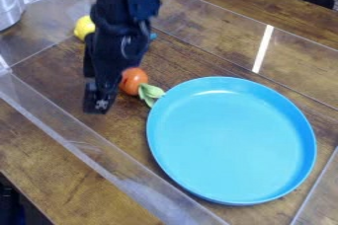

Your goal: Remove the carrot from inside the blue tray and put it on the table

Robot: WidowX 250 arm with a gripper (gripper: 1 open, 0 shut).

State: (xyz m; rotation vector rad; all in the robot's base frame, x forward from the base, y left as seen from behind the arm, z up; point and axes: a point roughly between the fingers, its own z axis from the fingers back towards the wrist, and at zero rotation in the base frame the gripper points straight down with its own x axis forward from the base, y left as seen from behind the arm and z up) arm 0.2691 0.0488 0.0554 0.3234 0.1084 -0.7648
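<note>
- Stubby orange toy carrot with green leafy top (133, 80): on dark brown wood table (199, 32), outside round blue plastic tray (231, 140), at its 10 o'clock; looks like release step.
- Next: lift clear, don't nudge it.
- Black gripper (115, 87): low, pointing down, fingers apart beside carrot.
</note>
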